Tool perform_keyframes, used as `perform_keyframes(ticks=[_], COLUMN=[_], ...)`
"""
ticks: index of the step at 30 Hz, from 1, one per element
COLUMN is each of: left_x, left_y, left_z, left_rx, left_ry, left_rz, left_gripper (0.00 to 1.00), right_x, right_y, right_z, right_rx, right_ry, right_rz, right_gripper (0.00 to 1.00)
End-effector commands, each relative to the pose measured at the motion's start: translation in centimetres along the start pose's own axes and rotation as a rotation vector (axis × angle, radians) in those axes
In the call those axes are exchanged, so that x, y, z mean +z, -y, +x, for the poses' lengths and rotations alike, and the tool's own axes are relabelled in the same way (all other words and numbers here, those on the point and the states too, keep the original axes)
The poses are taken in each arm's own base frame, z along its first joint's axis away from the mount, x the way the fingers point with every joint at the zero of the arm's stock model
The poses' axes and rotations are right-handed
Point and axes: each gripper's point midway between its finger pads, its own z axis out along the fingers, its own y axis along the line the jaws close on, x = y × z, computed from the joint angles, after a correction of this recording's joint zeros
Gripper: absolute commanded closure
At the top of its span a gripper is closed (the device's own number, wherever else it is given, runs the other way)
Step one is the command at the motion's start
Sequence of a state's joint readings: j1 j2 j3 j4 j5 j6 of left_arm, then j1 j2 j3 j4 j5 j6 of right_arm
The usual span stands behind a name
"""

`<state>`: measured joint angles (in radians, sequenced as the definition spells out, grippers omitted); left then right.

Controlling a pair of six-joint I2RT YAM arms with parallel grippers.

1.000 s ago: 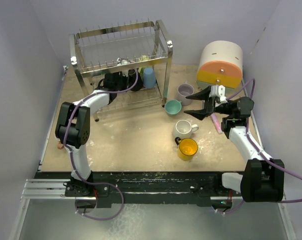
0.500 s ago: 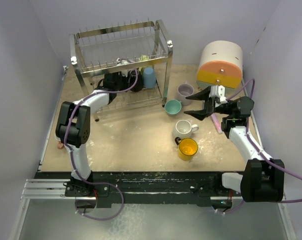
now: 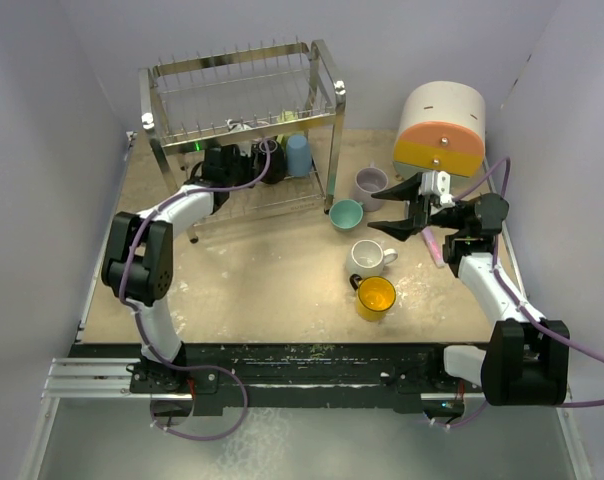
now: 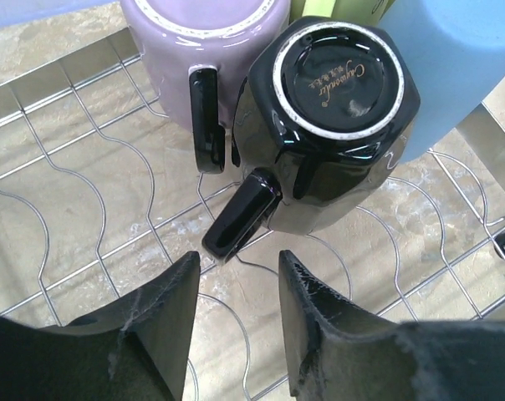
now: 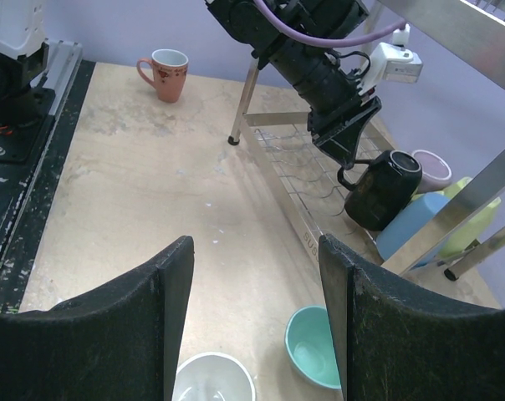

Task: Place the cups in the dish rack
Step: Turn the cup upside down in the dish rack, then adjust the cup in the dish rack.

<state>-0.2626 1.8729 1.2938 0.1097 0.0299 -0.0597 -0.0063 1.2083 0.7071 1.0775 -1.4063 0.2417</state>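
Released within the last second, the black mug [image 4: 336,109] sits upside down on the lower grid of the dish rack [image 3: 244,122], crowded between the lilac mug [image 4: 194,50] and blue mug [image 4: 453,67]. Left gripper [image 4: 238,269] stands half-parted and empty, the mug's handle [image 4: 240,213] pointing into its gap — a crooked retreat could hook it and tip the mug. Overhead tubes [image 5: 453,25] hem the arm; room lies backward. Right gripper [image 5: 254,246] hangs wide, empty, above the white mug [image 5: 211,380].

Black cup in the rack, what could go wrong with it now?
The black cup has its handle pointing at the open left tool, so a crooked pull-back might hook it and drag the cup. It also sits close beside the lilac cup and blue cup on the dish rack wires, so a bump might knock those too.
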Motion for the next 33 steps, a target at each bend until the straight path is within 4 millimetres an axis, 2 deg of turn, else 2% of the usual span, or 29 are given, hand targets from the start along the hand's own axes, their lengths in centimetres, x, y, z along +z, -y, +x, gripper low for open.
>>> perform_keyframes(ticks=[1,5,10,15,19,29,33], left_x=[-2.3,-2.6,-1.9,-0.3,0.6,2.3,3.2], left_y=[0.6,0.3,-0.2,-0.7,-1.1,-2.8,-2.7], left_z=[-2.8,-2.0,-1.0,-0.3,-0.4,-2.0,-2.3], left_rx=[-0.058,-0.069,-0.067,-0.065,-0.066,-0.041,-0.031], left_ry=[0.071,0.051,0.026,0.001,-0.001,0.021,0.013], left_rz=[0.013,-0.006,-0.028,-0.038,-0.045,-0.096,-0.081], left_gripper=[0.58,0.74,0.80,0.87,0.88,0.88,0.88], right_x=[0.2,0.2,0.2,0.2,0.2,0.2,0.2], right_y=[0.1,0.1,0.0,0.0,0.1,0.1,0.1], right_z=[-2.5,-2.5,-2.5,-2.5,-2.5,-2.4,-2.3], right_rx=[-0.100,-0.101,-0.100,-0.103,-0.101,-0.098,-0.097], right_ry=[0.013,0.013,0.013,0.013,0.012,0.011,0.011], right_rz=[-0.016,-0.017,-0.018,-0.017,-0.017,-0.017,-0.017], right_gripper=[0.36,0.36,0.36,0.36,0.36,0.36,0.36])
